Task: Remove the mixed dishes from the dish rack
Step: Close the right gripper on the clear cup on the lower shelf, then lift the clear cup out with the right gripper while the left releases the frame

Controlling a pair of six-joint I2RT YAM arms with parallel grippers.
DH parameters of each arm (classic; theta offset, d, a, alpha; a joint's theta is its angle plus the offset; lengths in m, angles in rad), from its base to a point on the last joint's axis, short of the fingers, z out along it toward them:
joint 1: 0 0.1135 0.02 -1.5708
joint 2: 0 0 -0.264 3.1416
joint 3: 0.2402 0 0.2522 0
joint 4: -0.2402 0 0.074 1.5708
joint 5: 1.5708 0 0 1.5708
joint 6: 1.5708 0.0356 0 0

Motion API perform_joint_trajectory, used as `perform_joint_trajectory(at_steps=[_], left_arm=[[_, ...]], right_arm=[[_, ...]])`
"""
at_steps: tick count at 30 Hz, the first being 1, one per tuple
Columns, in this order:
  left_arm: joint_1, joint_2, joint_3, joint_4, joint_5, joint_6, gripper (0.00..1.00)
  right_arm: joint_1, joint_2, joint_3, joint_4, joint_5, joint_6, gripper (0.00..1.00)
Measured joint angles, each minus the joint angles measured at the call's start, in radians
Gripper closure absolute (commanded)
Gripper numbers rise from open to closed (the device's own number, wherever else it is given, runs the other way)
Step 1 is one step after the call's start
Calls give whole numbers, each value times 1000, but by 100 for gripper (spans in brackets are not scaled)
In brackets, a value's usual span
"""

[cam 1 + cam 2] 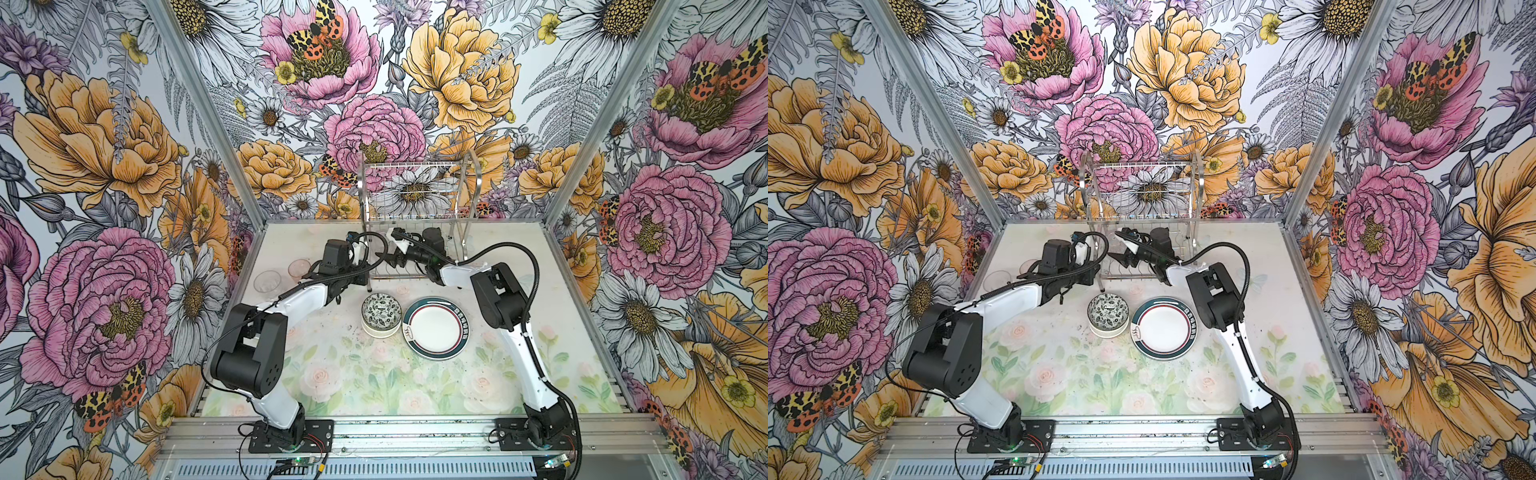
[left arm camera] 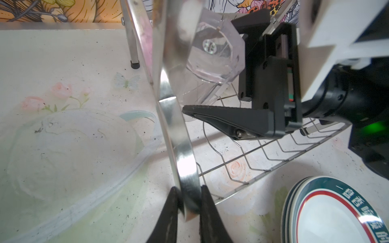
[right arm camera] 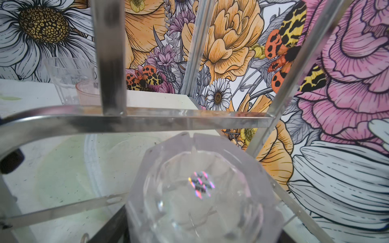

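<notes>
Both top views show two cups point(image 1: 268, 282) standing out at left. Left gripper point(image 2: 189, 202) clamps the dish rack point(image 1: 415, 183) frame; right gripper point(image 2: 208, 65) straddles a faceted cup point(image 3: 200, 189) on the lower shelf, apparently the last item, though the grip is unclear. Stacked bowls point(image 1: 381, 313) and plates point(image 1: 435, 328) sit lower centre.
</notes>
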Motion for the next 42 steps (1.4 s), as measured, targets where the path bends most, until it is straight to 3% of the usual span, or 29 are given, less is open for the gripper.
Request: perform_joint_trajectory(at_steps=[13, 15, 17, 26, 31, 42], left_arm=[[3, 10, 17, -15, -1, -5, 76], [3, 11, 17, -15, -1, -12, 74], [2, 11, 17, -14, 0, -19, 71], [2, -3, 9, 12, 1, -57, 46], [0, -71, -23, 21, 1, -77, 25], [-5, -192, -91, 46, 0, -87, 8]], right_arm=[[0, -68, -132, 85, -1, 71, 68], [0, -84, -151, 90, -1, 79, 79], [0, -103, -171, 98, -1, 90, 100], [0, -206, -276, 182, 13, 187, 100], [1, -283, -364, 229, 42, 227, 100], [43, -422, -558, 253, 108, 265, 100]])
